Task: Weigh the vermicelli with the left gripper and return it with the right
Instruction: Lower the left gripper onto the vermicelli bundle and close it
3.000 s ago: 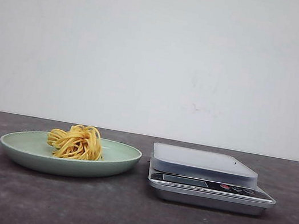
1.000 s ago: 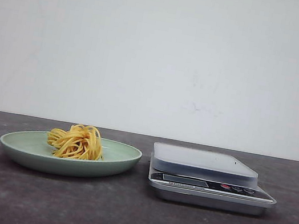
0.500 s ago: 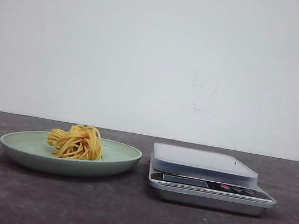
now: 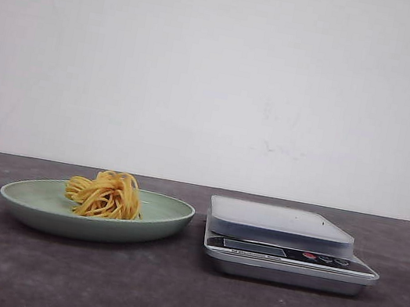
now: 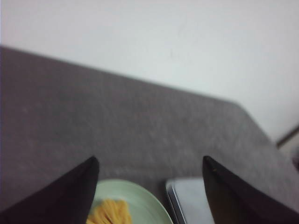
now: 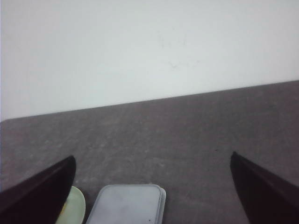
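Ahead of me stands a plain white wall (image 4: 226, 78), matte and evenly lit, with only a few faint scuffs right of its middle. It meets the table (image 4: 164, 297) along one straight line — a dark grey, mottled top that fills the lower part of my front view. From my left wrist I see the table's far corner (image 5: 243, 109), the wall pale behind it — soft, shadowless light everywhere.
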